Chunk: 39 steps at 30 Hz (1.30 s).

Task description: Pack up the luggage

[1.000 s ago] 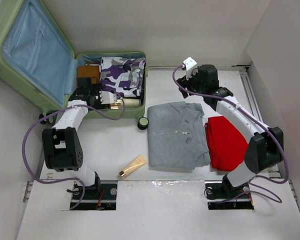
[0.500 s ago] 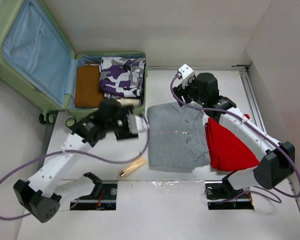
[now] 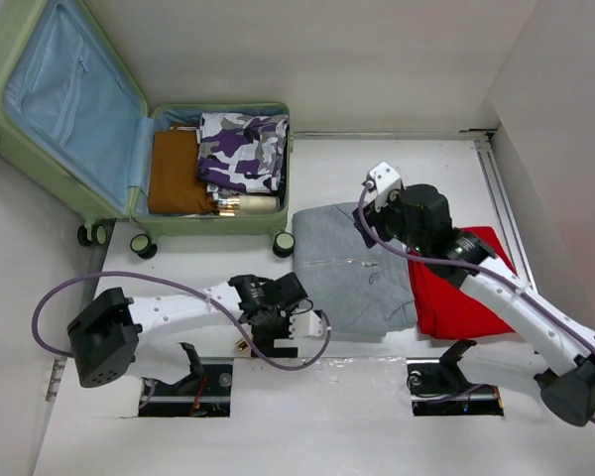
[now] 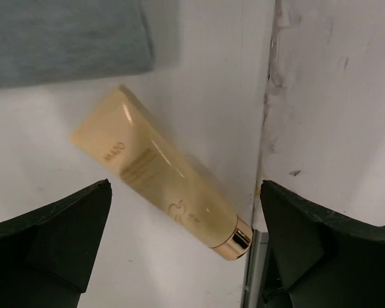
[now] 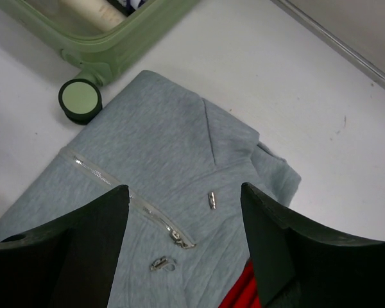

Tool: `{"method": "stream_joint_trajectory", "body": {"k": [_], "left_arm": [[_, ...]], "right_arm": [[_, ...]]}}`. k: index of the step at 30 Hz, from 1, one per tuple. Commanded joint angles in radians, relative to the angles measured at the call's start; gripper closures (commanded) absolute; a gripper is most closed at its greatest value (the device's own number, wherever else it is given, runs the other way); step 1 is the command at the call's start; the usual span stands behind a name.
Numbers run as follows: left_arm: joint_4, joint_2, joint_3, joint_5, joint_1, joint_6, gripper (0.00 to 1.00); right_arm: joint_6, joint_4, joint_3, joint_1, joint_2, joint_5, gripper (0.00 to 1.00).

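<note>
Left gripper [image 4: 185,192] spread over white, seemingly scuffed table [image 4: 199,96]; pale walls [image 3: 377,50] around.

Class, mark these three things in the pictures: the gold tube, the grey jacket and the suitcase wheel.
gold tube [image 4: 155,189], left wrist view, middle of its body.
grey jacket [image 5: 160,135], right wrist view, plain fabric above the zip.
suitcase wheel [image 5: 79,99], right wrist view, pale green face of the wheel.

White table [image 3: 337,169], plain pale walls [image 3: 377,59]
</note>
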Motion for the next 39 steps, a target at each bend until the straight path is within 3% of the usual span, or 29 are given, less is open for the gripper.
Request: {"method": "stream_joint_trajectory", "body": {"k": [1, 8, 9, 11, 12, 13, 15, 17, 21, 25, 29, 31, 34, 35, 39], "left_arm": [[0.06, 0.017, -0.056, -0.056, -0.001, -0.07, 0.0], [0.2, 0.144, -0.139, -0.249, 0.011, -0.089, 0.0], [0.2, 0.144, -0.139, -0.249, 0.011, -0.089, 0.05], [0.209, 0.156, -0.15, -0.249, 0.031, -0.08, 0.22], [0.209, 0.156, -0.159, -0.24, 0.044, -0.08, 0.35], [0.198, 0.156, -0.159, -0.24, 0.045, -0.08, 0.65], [0.179, 0.127, -0.159, -0.251, 0.045, -0.08, 0.86], [0.137, 0.092, -0.168, -0.283, 0.045, -0.067, 1.0], [0.045, -0.084, -0.104, -0.396, 0.045, -0.037, 1.0], [-0.016, -0.14, 0.066, -0.47, 0.199, 0.026, 1.0], [0.147, -0.345, 0.137, -0.516, 0.326, 0.363, 1.0], [0.331, -0.382, 0.096, -0.596, 0.367, 0.608, 1.0], [0.421, -0.329, 0.138, -0.552, 0.546, 0.759, 1.0], [0.421, -0.262, 0.172, -0.453, 0.686, 0.76, 1.0], [0.468, -0.038, 0.324, -0.392, 0.937, 0.825, 1.0]], "right_arm": [[0.054, -0.031, -0.025, 0.015, -0.084, 0.089, 0.25], [0.063, -0.083, -0.034, 0.015, -0.173, 0.162, 0.24], [0.063, -0.092, -0.034, 0.015, -0.173, 0.162, 0.24], [0.063, -0.092, -0.025, 0.006, -0.182, 0.162, 0.24], [0.063, -0.092, -0.025, 0.006, -0.182, 0.162, 0.24], [0.063, -0.083, -0.025, 0.006, -0.182, 0.162, 0.24], [0.063, -0.071, -0.025, 0.006, -0.173, 0.162, 0.24], [0.052, -0.057, -0.016, 0.006, -0.159, 0.162, 0.24], [0.029, -0.024, 0.006, -0.003, -0.112, 0.143, 0.24], [0.009, 0.013, 0.042, -0.022, -0.049, 0.091, 0.23], [-0.02, 0.058, 0.105, -0.052, 0.029, 0.036, 0.23], [-0.04, 0.058, 0.134, -0.062, 0.082, 0.02, 0.23], [-0.049, 0.084, 0.177, -0.072, 0.14, -0.018, 0.23], [-0.058, 0.098, 0.187, -0.084, 0.154, -0.036, 0.23], [-0.083, 0.108, 0.246, -0.112, 0.221, -0.076, 0.23]]}}
